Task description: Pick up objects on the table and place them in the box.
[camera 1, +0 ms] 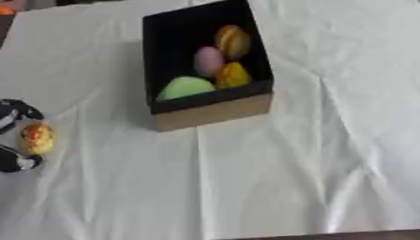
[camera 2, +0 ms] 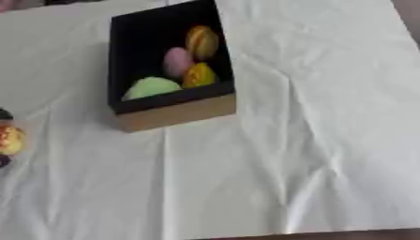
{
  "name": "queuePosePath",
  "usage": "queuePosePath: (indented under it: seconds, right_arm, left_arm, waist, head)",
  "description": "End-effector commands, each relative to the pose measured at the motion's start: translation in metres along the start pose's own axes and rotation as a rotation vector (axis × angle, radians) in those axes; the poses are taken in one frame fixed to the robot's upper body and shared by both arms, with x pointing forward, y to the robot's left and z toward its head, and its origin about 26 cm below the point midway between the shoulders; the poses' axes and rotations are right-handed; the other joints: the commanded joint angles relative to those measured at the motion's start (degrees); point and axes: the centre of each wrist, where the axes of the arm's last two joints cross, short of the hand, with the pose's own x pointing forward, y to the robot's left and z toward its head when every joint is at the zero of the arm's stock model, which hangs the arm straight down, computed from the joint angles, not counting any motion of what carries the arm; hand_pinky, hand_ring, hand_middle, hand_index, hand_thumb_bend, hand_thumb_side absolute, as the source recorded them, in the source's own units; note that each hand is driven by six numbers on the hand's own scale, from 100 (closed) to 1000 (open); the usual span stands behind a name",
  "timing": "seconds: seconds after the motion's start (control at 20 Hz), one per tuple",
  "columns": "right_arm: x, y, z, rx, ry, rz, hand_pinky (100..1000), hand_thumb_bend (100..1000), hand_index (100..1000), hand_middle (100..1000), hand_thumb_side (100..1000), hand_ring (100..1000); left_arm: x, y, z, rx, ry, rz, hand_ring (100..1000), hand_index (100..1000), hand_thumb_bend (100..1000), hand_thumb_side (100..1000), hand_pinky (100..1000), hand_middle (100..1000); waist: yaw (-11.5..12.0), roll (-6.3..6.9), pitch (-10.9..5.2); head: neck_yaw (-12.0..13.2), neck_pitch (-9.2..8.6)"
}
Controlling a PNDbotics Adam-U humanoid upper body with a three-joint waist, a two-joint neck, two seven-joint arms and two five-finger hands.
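The counter (camera 1: 328,154) is spread with a creased white cloth (camera 1: 246,187) that covers nearly all of it; only a dark strip of edge shows at the near side. On the far middle of the cloth stands the box (camera 1: 213,112), black inside with a plain tan outer wall facing near; it sits askew, open at the top. Four rounded pieces lie in it, crowded along its near wall and right side: a pale green one (camera 1: 185,87) against the near wall, a pink one (camera 1: 208,61) behind it, a yellow-orange one (camera 1: 233,75) to the right, and a brownish-orange one (camera 1: 233,41) farthest back; the far left of the box is bare, so there is room for more.

At the left edge, well apart from the box, the left hand (camera 1: 15,161) comes into view; its black fingers are curled above and below an orange-yellow egg-shaped object (camera 1: 37,138), which it has yet to grip. The right hand shows in neither view.

The object looks small, smooth and hard-shelled, probably light and somewhat slippery; I judge a pinch across its widest middle the safest hold. It has yet to travel right and far to reach the box.
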Motion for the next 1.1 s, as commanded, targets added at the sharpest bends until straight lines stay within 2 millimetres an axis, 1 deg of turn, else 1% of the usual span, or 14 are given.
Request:
queuePosePath:
  seconds: [0.05,0.2,0.35,0.55,0.6,0.65,0.7,0.8,0.85,0.9,1.0,1.1]
  right_arm:
    - [0.005,-0.008,-0.005,-0.016,-0.028,0.021,843,100,858,747,621,834]
    - [0.005,-0.008,-0.005,-0.017,-0.029,0.021,843,100,858,747,621,834]
    - [0.005,-0.009,-0.005,-0.018,-0.030,0.019,843,100,858,747,621,834]
    - [0.005,-0.008,-0.005,-0.018,-0.030,0.019,843,100,858,747,621,834]
    - [0.005,-0.008,-0.005,-0.018,-0.030,0.019,843,100,858,747,620,834]
    - [0.005,-0.009,-0.005,-0.019,-0.029,0.019,843,100,858,747,620,834]
    - [0.005,-0.009,-0.005,-0.020,-0.029,0.019,843,100,858,747,621,834]
    - [0.005,-0.009,-0.005,-0.019,-0.029,0.019,844,100,858,747,622,834]
    - [0.005,-0.009,-0.005,-0.019,-0.028,0.020,844,100,858,746,622,834]
    - [0.005,-0.009,-0.005,-0.019,-0.027,0.020,843,100,858,746,622,834]
    - [0.004,-0.009,-0.005,-0.020,-0.025,0.019,843,100,858,746,623,834]
    - [0.004,-0.008,-0.004,-0.020,-0.024,0.018,843,100,858,746,623,834]
  left_arm:
    - [-0.006,0.006,-0.001,0.016,0.030,-0.034,823,829,489,100,724,767]
    - [-0.008,0.003,-0.003,0.009,0.045,-0.055,824,822,486,100,724,765]
    - [-0.007,0.002,-0.005,0.009,0.044,-0.059,811,797,433,100,713,750]
    - [-0.007,0.001,-0.006,0.013,0.042,-0.056,811,797,433,100,713,750]
    - [-0.006,0.002,-0.006,0.022,0.038,-0.057,787,732,295,100,689,721]
    - [-0.005,0.004,-0.004,0.036,0.034,-0.060,786,730,290,100,688,720]
    - [-0.004,0.006,-0.003,0.049,0.031,-0.063,780,732,263,100,680,717]
    - [-0.001,0.008,0.001,0.073,0.025,-0.068,780,761,309,100,681,723]
    - [0.001,0.009,0.003,0.084,0.021,-0.070,780,762,308,100,681,723]
    - [0.002,0.011,0.005,0.093,0.019,-0.071,776,745,275,100,679,717]
    - [0.004,0.014,0.008,0.111,0.021,-0.075,773,736,257,102,676,714]
    - [0.006,0.015,0.009,0.119,0.023,-0.077,773,736,257,102,676,714]
  waist:
    - [-0.1,-1.12,-0.10]
    - [-0.2,-1.12,-0.05]
    - [-0.3,-1.14,0.00]
    - [-0.4,-1.15,0.02]
    - [-0.4,-1.15,-0.01]
    - [-0.3,-1.15,-0.04]
    - [-0.3,-1.15,-0.07]
    - [-0.2,-1.14,-0.14]
    - [-0.2,-1.13,-0.17]
    - [-0.2,-1.12,-0.21]
    - [-0.1,-1.11,-0.32]
    - [0.0,-1.10,-0.36]
  head:
    - [0.3,-0.89]
    - [0.3,-0.86]
    - [0.3,-0.83]
    - [0.4,-0.83]
    - [0.3,-0.79]
    - [0.3,-0.77]
    - [0.2,-0.77]
    - [0.2,-0.82]
    - [0.1,-0.87]
    - [0.1,-0.89]
    - [0.0,-0.90]
    - [0.0,-0.92]
